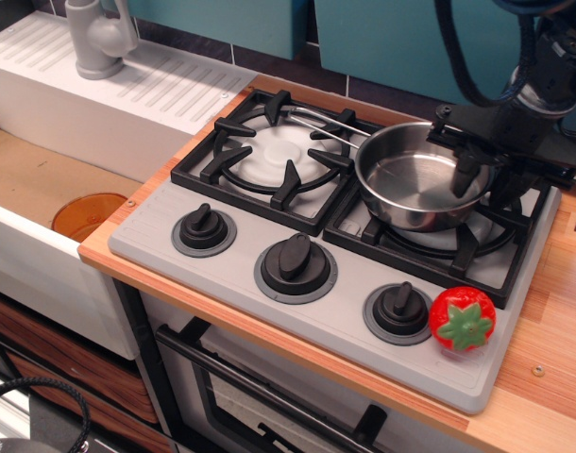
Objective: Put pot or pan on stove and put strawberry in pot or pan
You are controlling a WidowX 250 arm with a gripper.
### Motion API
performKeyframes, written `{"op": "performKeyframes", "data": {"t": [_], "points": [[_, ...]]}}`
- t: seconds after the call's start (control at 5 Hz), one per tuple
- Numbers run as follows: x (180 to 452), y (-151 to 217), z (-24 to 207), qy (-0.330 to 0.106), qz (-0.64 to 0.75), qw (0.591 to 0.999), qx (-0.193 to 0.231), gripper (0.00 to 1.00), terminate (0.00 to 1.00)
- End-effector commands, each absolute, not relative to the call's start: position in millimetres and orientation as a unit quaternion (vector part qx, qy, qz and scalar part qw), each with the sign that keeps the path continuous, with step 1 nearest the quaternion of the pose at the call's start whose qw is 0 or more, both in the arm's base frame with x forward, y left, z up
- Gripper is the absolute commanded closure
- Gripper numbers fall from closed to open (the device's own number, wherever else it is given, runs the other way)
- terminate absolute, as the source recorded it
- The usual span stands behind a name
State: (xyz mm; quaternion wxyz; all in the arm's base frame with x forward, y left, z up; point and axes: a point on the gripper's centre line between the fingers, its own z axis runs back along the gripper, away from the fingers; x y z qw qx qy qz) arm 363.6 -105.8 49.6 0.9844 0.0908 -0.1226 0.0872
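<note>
The small shiny stainless-steel saucepan (pixel 415 184) sits over the right-hand black burner grate (pixel 458 236) of the grey toy cooktop (pixel 269 236), with its thin wire-loop handle (pixel 321 121) reaching left across the back of the other burner. The black claw (pixel 469 168) is at the pan's far right rim, one finger dipping inside the bowl and the rest of it outside, so it appears clenched on the rim. Whether the pan's base already bears fully on the grate is hard to tell from this angle; it looks level and very close.

The step in hand is setting the pan down. To do it well, the arm would lower until the base rests flat across the grate's prongs, roughly centred over the white disc, before the claw lets go. Releasing a tilted pan risks it rocking or sliding off the prongs. The claw should then open wide and lift straight up, so that the inner finger clears the rim without dragging the pan.

The glossy red toy strawberry (pixel 463 319) with the green leaf cap rests on the cooktop's front right corner, just beside the rightmost black knob (pixel 398 307), near the wooden counter (pixel 552 311). It stays untouched for now.
</note>
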Motion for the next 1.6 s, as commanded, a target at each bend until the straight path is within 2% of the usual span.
{"op": "performKeyframes", "data": {"t": [0.0, 0.6, 0.8, 1.4], "points": [[373, -105, 91, -0.137, 0.085, 0.984, 0.074, 0.0, 0.0], [360, -95, 133, -0.111, 0.058, 0.99, 0.068, 0.0, 0.0], [348, -93, 125, -0.098, 0.065, 0.992, 0.05, 0.0, 0.0], [309, -119, 110, -0.083, 0.096, 0.99, 0.06, 0.0, 0.0]]}}
